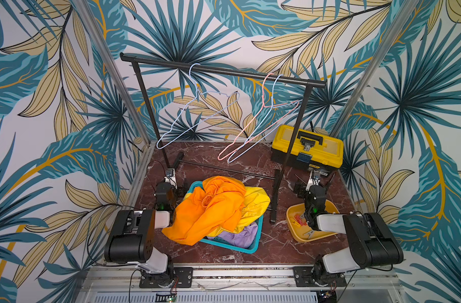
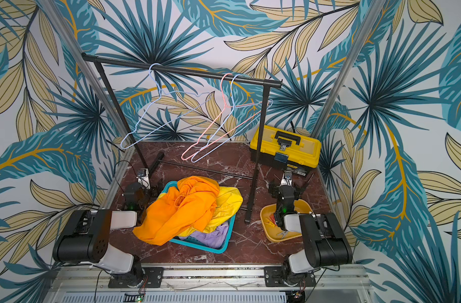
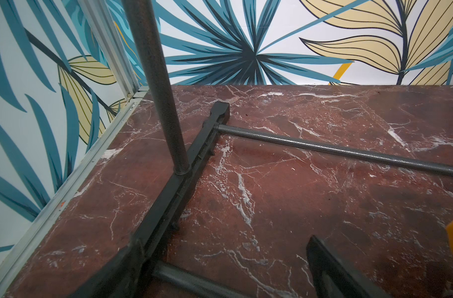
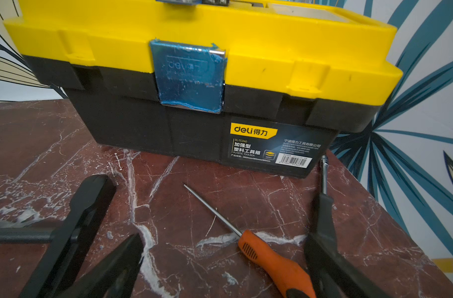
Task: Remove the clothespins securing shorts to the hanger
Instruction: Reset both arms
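Three pairs of shorts are heaped in a teal basket (image 1: pixel 250 249): orange shorts (image 1: pixel 211 210) on top, yellow shorts (image 1: pixel 255 204) and lilac shorts (image 1: pixel 240 233) under them. Several clothespins (image 1: pixel 299 220) lie in a yellow tray (image 1: pixel 331 207). Three wire hangers (image 1: pixel 263 90) hang bare on the black rack. My left gripper (image 1: pixel 175 187) (image 3: pixel 225 283) rests open over the table, left of the basket, by the rack's foot. My right gripper (image 1: pixel 312 187) (image 4: pixel 220 271) is open behind the tray, holding nothing. An orange-handled screwdriver (image 4: pixel 271 260) lies on the table under its jaws.
A yellow and black toolbox (image 1: pixel 306 147) (image 4: pixel 194 33) stands at the back right, just ahead of the right gripper. The rack's upright (image 3: pixel 163 103), foot (image 3: pixel 194 154) and floor bar (image 3: pixel 349 152) cross the table near the left gripper. Aluminium rails edge the table.
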